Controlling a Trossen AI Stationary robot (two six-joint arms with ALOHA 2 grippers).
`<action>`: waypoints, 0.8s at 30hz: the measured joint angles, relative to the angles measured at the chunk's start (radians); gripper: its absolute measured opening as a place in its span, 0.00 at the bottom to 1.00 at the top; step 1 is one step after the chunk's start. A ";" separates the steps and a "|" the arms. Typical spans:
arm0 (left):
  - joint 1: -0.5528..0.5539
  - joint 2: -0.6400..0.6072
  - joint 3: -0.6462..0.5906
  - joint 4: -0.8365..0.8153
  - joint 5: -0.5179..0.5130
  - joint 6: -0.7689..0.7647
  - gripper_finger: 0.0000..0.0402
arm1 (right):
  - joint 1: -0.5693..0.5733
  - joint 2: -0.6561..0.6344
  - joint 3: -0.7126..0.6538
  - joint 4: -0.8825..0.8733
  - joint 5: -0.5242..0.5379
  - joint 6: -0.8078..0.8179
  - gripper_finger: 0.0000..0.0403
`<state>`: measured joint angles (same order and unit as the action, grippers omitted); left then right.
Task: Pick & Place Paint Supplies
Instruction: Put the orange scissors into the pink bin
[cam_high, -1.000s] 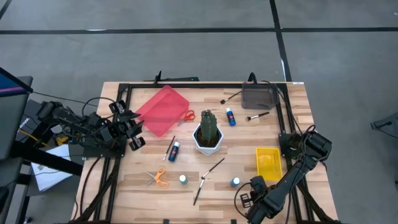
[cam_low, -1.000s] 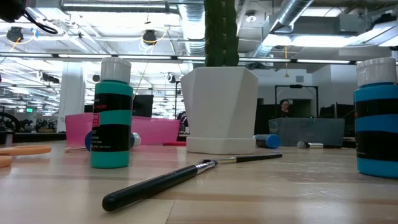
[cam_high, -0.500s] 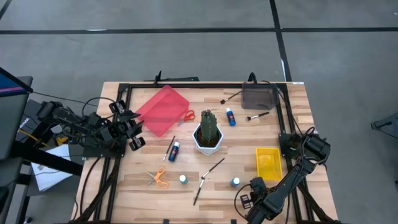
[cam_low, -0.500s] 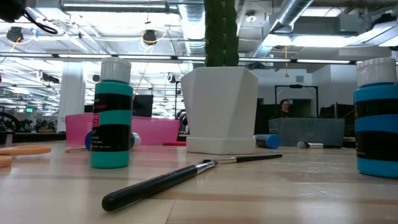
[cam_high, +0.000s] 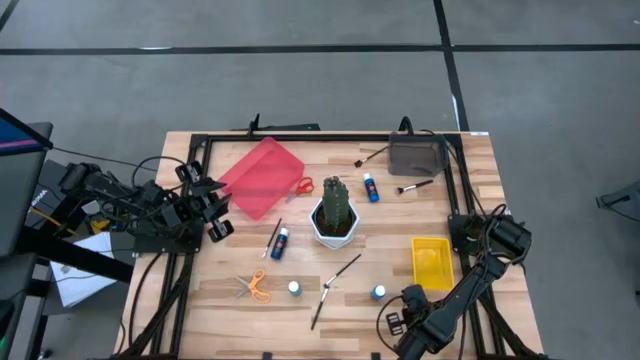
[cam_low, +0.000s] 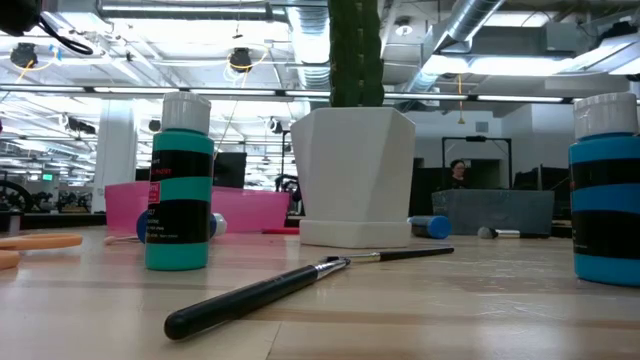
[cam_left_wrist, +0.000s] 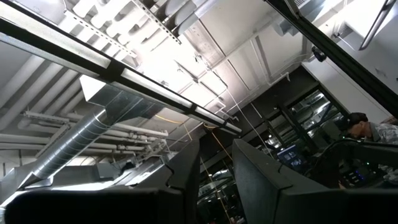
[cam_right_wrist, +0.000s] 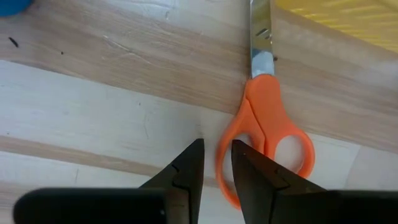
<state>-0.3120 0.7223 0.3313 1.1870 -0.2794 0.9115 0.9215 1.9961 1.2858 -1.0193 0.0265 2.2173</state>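
Observation:
Orange-handled scissors (cam_right_wrist: 267, 118) lie flat on the wood beside the yellow tray (cam_right_wrist: 348, 15), under my right gripper (cam_right_wrist: 217, 152), which points straight down at the near right and is closing on them. My right gripper (cam_high: 405, 305) hides them in the high view. My left gripper (cam_high: 215, 228) waits above the table's left side, tipped up toward the ceiling, its fingers (cam_left_wrist: 186, 174) a narrow gap apart with nothing between them. Two bottles (cam_high: 294, 289) (cam_high: 378, 292) stand upright near the front. A long brush (cam_high: 335, 290) lies between them. My right gripper comes from above, pointing down, onto the scissors' handle end. The outer rim of one finger loop (cam_right_wrist: 222, 163) runs between the two fingertips. One finger (cam_right_wrist: 249, 168) covers that loop's hole, the other (cam_right_wrist: 186, 168) stands outside it. The scissors lie flat on the table.
A cactus in a white pot (cam_high: 335, 212) stands mid-table. A pink tray (cam_high: 260, 177) with red scissors (cam_high: 303, 185) at its edge is at the far left, a grey box (cam_high: 417, 155) at the far right. More bottles (cam_high: 281, 240) (cam_high: 371, 187), brushes and orange scissors (cam_high: 256, 286) lie around.

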 joint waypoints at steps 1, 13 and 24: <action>0.000 0.000 0.000 0.000 0.000 0.000 0.22 | 0.000 0.000 0.000 0.001 0.000 0.000 0.17; 0.000 0.000 0.000 0.000 0.000 0.000 0.22 | 0.000 0.000 0.001 0.002 0.000 -0.002 0.02; 0.000 0.000 0.000 0.000 0.000 0.000 0.22 | 0.000 0.001 0.001 -0.005 -0.002 -0.013 0.01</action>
<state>-0.3121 0.7221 0.3313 1.1870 -0.2794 0.9115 0.9218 1.9968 1.2867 -1.0239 0.0245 2.2045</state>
